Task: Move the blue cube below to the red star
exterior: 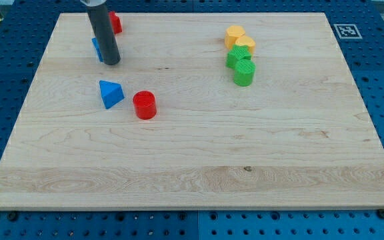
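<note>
My tip (111, 62) rests on the board near the view's top left. The blue cube (97, 48) is mostly hidden behind the rod, only its left edge showing, and it seems to touch the rod. The red star (115, 23) lies just above it near the board's top edge, partly hidden by the rod. The cube sits directly below the star, close to it.
A blue triangular block (111, 94) and a red cylinder (144, 105) lie below my tip. At the view's upper right a cluster holds two yellow blocks (235, 35) (245, 46) and two green blocks (235, 58) (244, 73). The wooden board (192, 180) lies on a blue pegboard.
</note>
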Motion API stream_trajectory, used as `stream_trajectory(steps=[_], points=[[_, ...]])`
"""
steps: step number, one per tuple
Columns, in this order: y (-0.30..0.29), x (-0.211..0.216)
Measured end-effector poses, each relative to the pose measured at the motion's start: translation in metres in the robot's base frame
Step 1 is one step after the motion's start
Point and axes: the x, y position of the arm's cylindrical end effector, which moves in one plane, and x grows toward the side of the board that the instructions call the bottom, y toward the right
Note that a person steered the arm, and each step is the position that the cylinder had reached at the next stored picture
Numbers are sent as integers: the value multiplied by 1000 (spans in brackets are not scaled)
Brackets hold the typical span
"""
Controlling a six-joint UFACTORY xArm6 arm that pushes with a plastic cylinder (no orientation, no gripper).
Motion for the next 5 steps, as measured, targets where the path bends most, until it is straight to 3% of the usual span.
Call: stream_trajectory(steps=[1,3,5], points=[[2,12],[-34,-24],[-38,-28]])
